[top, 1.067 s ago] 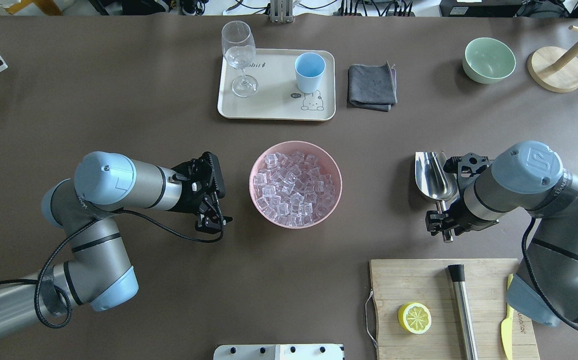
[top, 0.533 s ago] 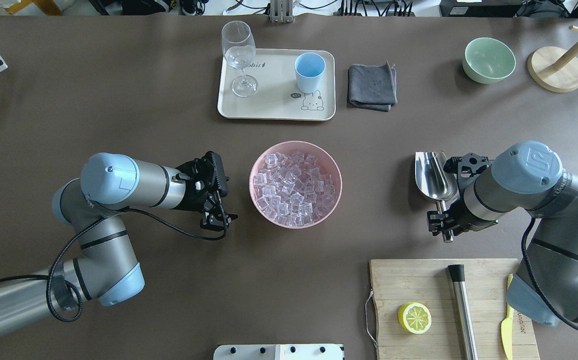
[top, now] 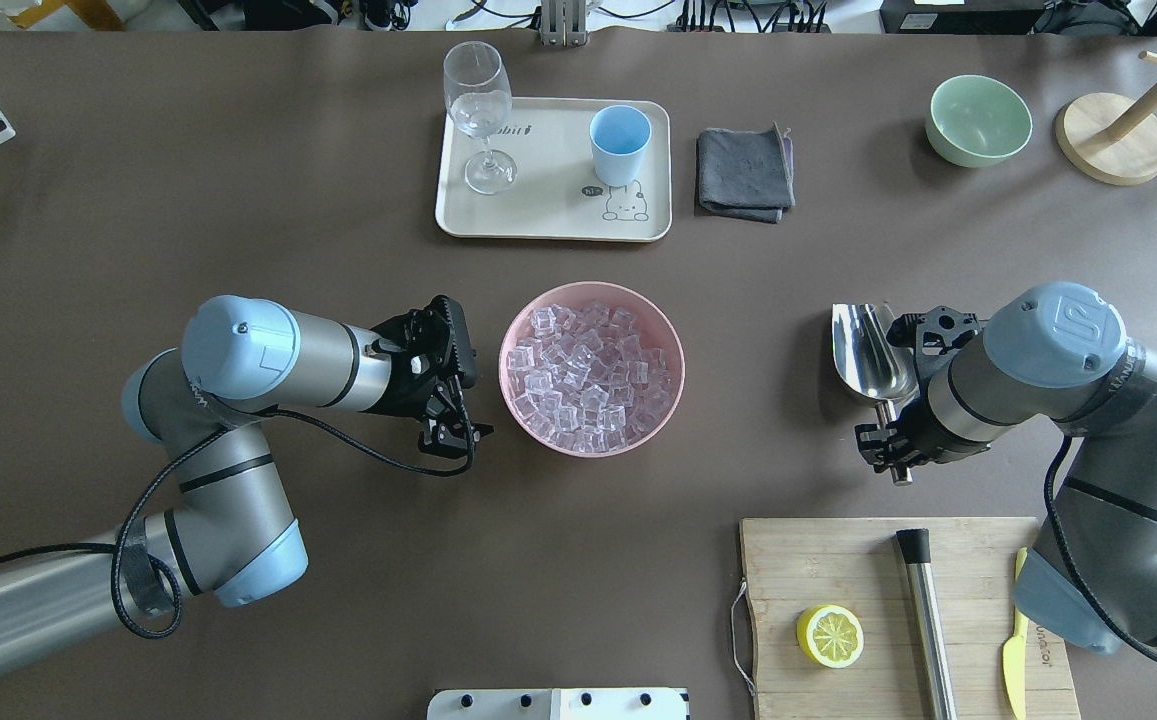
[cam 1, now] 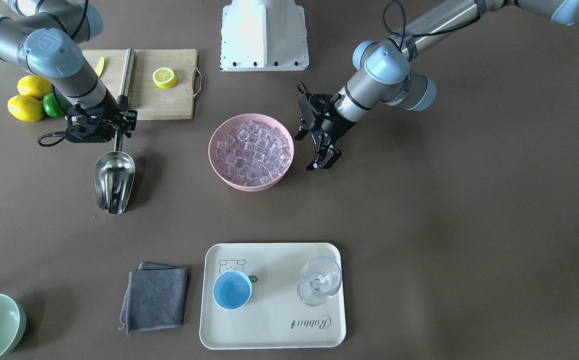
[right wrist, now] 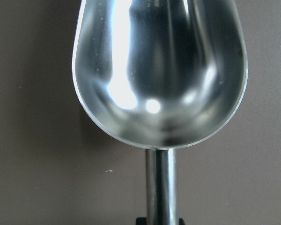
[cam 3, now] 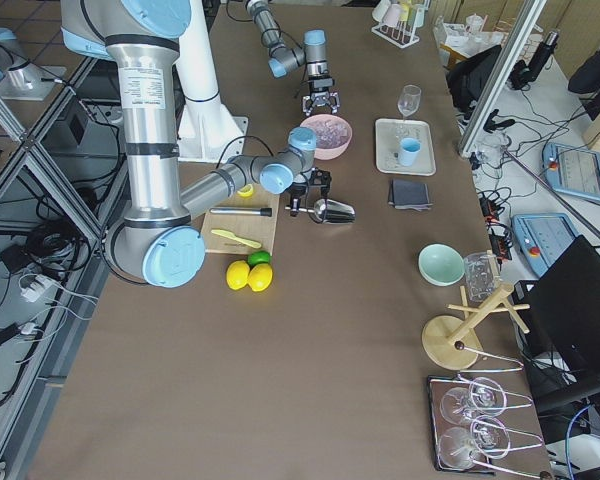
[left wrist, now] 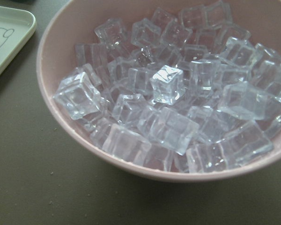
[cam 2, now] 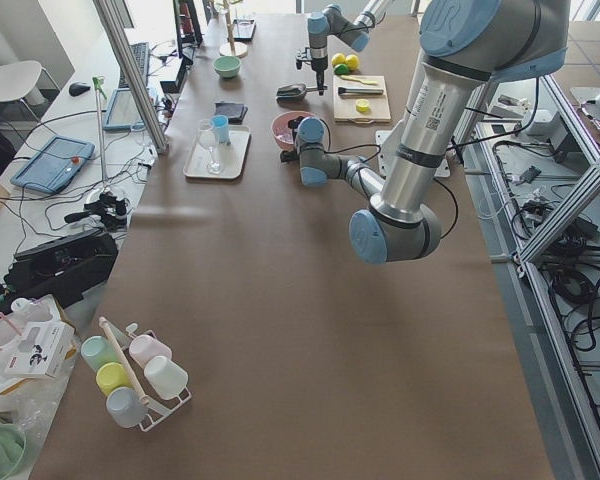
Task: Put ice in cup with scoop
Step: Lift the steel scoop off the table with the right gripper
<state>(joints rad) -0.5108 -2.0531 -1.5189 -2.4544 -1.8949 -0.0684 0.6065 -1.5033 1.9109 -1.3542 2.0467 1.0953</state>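
Clear ice (top: 590, 370) cubes fill a pink bowl (top: 592, 449) at the table's middle; they crowd the left wrist view, ice (left wrist: 168, 84). My left gripper (top: 458, 438) hangs open just left of the bowl, holding nothing. The steel scoop (top: 870, 350) lies right of the bowl, trough pointing away from me and holding nothing (right wrist: 159, 70). My right gripper (top: 888, 452) is closing on its rod handle. The light-blue cup (top: 620, 145) stands upright on the cream tray (top: 548, 215) at the far side, with no ice in it (cam 1: 231, 290).
A wine glass (top: 478, 100) shares the tray with the cup. A grey cloth (top: 744, 172) and a green bowl (top: 978, 120) lie to the tray's right. Near my right arm a cutting board (top: 838, 570) carries a lemon half (top: 829, 635) and a steel cylinder (top: 926, 620).
My left arm has moved right, bringing its gripper close to the pink bowl's rim. The right arm and scoop have barely moved.
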